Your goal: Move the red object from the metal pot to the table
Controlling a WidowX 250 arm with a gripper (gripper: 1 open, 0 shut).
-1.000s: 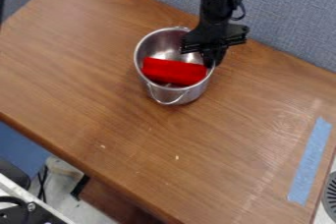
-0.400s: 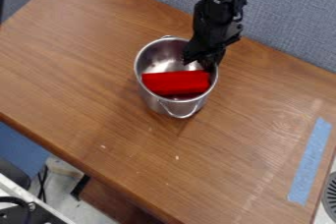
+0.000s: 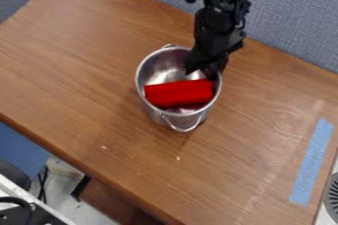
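The metal pot [image 3: 176,86] stands on the brown wooden tabletop [image 3: 79,71], a little toward the far side and near the middle between left and right. It is round and shiny, and a small loop handle shows on its near side. The red block [image 3: 179,93] lies inside the pot, across the opening from left to right, and it rests toward the near wall, with its top face in plain sight. The black arm comes down from the far edge of the picture, and its hand [image 3: 203,68] points down at the far right part of the pot's rim. The fingers of the hand are together; they look pressed on the rim or wall of the pot there, but the picture is too small to be sure what is between them. The hand does not hold the red block, and the block is a little apart from the fingertips, on their near left side. A strip of light blue tape [image 3: 310,160] lies on the tabletop near the right edge, well apart from the pot. Behind the tabletop, on the far right, there is a grey-blue wall [image 3: 297,12].
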